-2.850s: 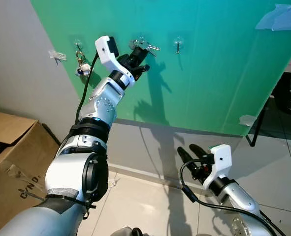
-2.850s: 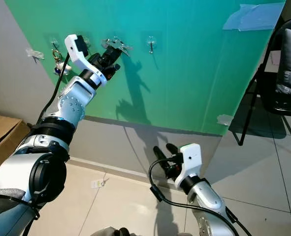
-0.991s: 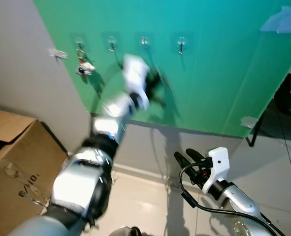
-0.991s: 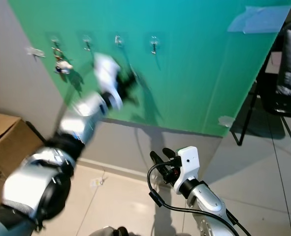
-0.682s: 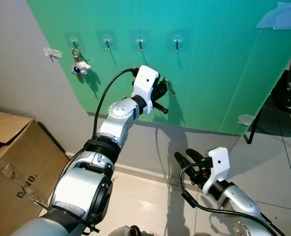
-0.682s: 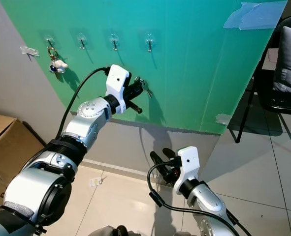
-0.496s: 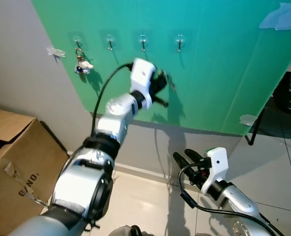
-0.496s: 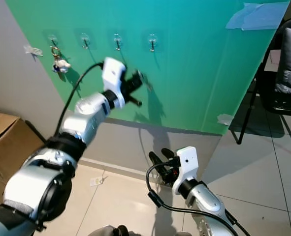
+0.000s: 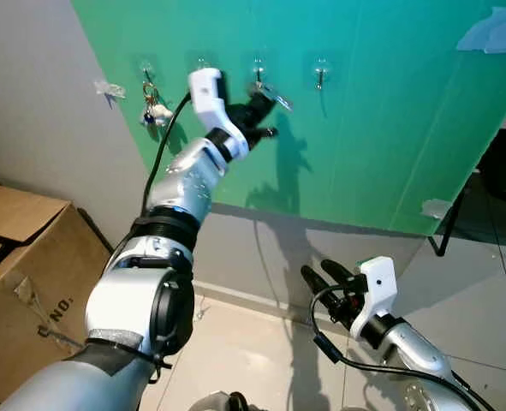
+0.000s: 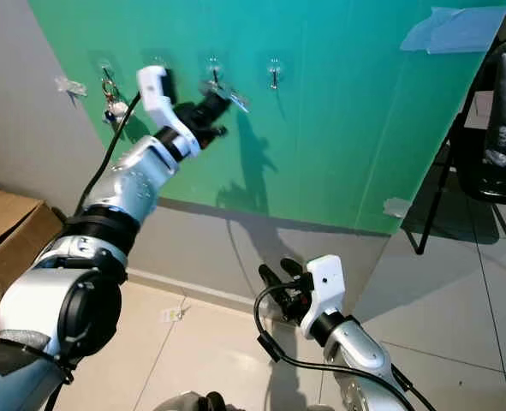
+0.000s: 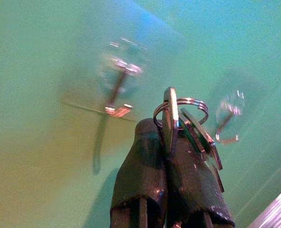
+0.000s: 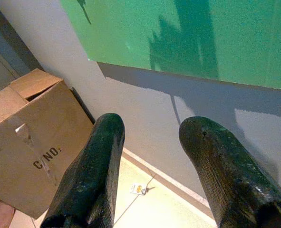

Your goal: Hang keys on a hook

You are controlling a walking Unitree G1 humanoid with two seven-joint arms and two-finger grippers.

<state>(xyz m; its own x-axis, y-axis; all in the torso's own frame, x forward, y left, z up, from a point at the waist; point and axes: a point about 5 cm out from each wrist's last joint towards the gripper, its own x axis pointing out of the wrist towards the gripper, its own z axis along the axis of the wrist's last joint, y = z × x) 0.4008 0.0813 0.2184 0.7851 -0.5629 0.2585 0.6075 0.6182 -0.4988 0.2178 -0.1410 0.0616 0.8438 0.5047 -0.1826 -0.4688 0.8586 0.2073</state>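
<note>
left gripper [image 9: 265, 104], clamped on the keys [image 9: 275, 97], has swung back up top-center to the hook [image 9: 258, 74], so hanging's close; right gripper [image 9: 325, 276] idles open.

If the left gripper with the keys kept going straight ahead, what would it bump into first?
Probably the green panel, right by the third hook from the left. The left gripper, shut on the keys, points up at the panel; the keys' ring would likely touch first. How far off it is cannot be told.
</note>
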